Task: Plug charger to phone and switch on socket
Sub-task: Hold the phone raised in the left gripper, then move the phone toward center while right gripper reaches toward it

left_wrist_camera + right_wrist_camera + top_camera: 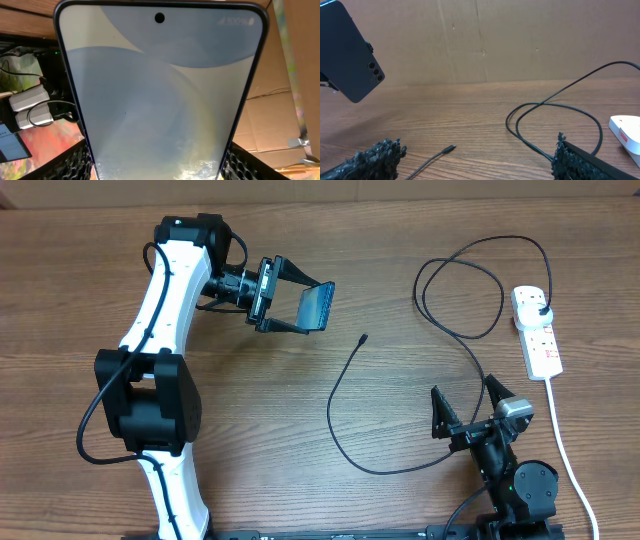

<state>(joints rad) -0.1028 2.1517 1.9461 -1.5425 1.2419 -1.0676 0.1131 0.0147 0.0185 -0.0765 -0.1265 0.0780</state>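
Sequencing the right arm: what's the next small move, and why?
Probably ease the right tool toward the charger's connector tip and close on it. That tool is open and empty, the tip lies loose on the table, and the left tool holds the phone raised.

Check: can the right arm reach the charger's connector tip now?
Probably yes: the connector tip lies loose on bare table ahead of the open right gripper, with nothing between. The left gripper holds the phone well clear.
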